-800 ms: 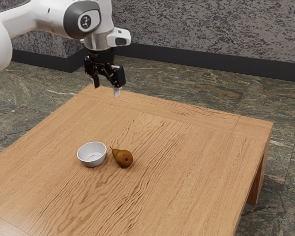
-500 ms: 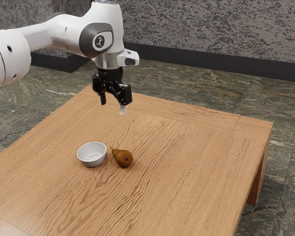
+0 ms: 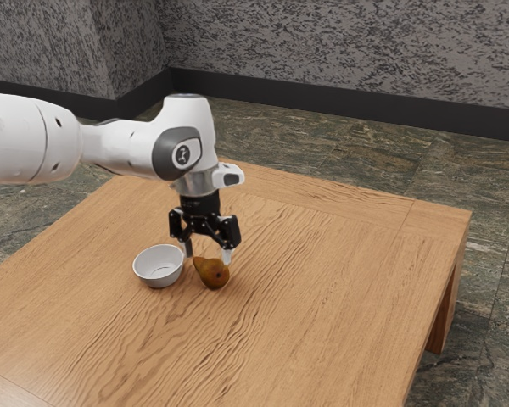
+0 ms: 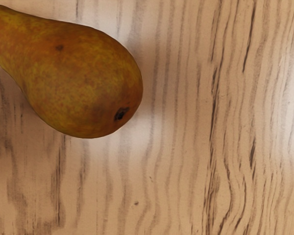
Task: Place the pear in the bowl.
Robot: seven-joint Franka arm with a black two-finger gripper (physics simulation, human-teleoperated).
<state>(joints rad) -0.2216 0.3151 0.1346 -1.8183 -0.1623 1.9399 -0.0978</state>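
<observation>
Wood-grained tabletop (image 3: 348,280) is backed by marbled stone flooring (image 3: 365,148). One small white round bowl (image 3: 159,281) is set just beside the gripper (image 3: 208,254), toward the exterior view's left. Of that one gripper, the fingers are held spread apart. Beneath it one brownish-yellow pear (image 3: 213,274) is seen lying on its side. Light, firm, slightly slippery handling and bruisable skin are to be expected; it is best gripped across its rounded body.

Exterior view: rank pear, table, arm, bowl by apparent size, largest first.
1. Table
2. Arm
3. Bowl
4. Pear, a bit smaller than the bowl as seen here
</observation>
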